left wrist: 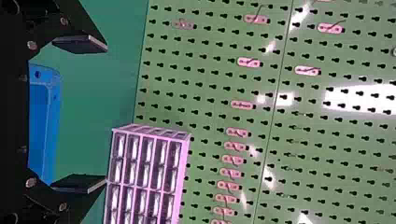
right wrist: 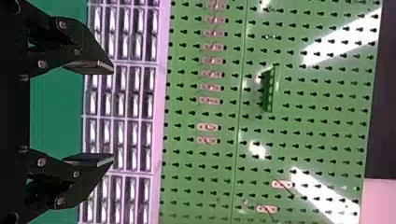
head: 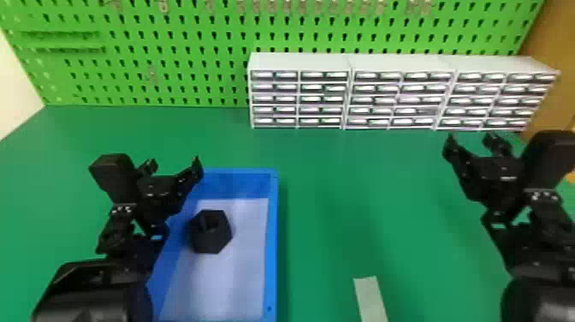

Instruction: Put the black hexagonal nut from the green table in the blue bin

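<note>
One nut in blue bin

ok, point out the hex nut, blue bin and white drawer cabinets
Hex nut [head: 212, 236]: head view, hexagonal body
Blue bin [head: 272, 240]: head view, right rim
White drawer cabinets [head: 402, 63]: head view, top surface

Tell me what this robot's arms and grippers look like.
The black left arm and black right arm have rounded casings and angular joints. The black left gripper and black right gripper each have two hinged fingers with flat pads and round metallic screws.
</note>
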`<move>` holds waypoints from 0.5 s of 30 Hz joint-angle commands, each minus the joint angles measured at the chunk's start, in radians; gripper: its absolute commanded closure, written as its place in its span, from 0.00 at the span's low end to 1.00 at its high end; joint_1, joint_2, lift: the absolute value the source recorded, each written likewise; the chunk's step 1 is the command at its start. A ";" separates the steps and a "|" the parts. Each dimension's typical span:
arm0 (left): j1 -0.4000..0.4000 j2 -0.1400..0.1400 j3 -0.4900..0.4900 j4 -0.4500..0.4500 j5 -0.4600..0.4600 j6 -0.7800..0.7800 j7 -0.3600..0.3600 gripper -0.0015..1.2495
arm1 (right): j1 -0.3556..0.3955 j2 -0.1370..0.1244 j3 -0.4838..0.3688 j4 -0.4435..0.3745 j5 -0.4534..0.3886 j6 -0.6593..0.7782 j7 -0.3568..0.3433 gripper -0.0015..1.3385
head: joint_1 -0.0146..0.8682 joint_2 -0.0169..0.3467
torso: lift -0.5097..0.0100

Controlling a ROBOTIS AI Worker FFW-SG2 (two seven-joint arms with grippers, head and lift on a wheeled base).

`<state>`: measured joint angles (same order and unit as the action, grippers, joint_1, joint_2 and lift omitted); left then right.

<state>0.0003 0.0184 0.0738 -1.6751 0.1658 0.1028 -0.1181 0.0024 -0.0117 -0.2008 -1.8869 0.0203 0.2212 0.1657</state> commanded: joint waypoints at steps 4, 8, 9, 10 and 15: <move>0.003 0.000 0.003 0.000 0.001 0.000 0.000 0.22 | 0.050 0.001 0.050 0.000 0.007 0.000 0.000 0.44 | 0.79 0.19 | 0.79; 0.006 0.000 0.004 0.000 0.003 0.000 0.000 0.22 | 0.079 0.001 0.067 0.000 0.029 -0.003 0.000 0.44 | 0.79 0.19 | 0.79; 0.006 0.000 0.004 0.000 0.003 0.000 0.000 0.22 | 0.090 0.001 0.069 0.000 0.032 -0.011 0.000 0.44 | 0.79 0.19 | 0.79; 0.006 0.000 0.004 0.000 0.003 0.000 0.000 0.22 | 0.097 0.001 0.070 0.000 0.033 -0.016 -0.002 0.44 | 0.79 0.19 | 0.79; 0.010 0.000 0.006 -0.002 0.011 0.000 0.000 0.22 | 0.130 0.002 0.072 0.000 0.033 -0.037 0.000 0.44 | 0.79 0.19 | 0.79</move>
<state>0.0074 0.0184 0.0782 -1.6751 0.1718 0.1029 -0.1181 0.1078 -0.0098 -0.1304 -1.8868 0.0526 0.2020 0.1654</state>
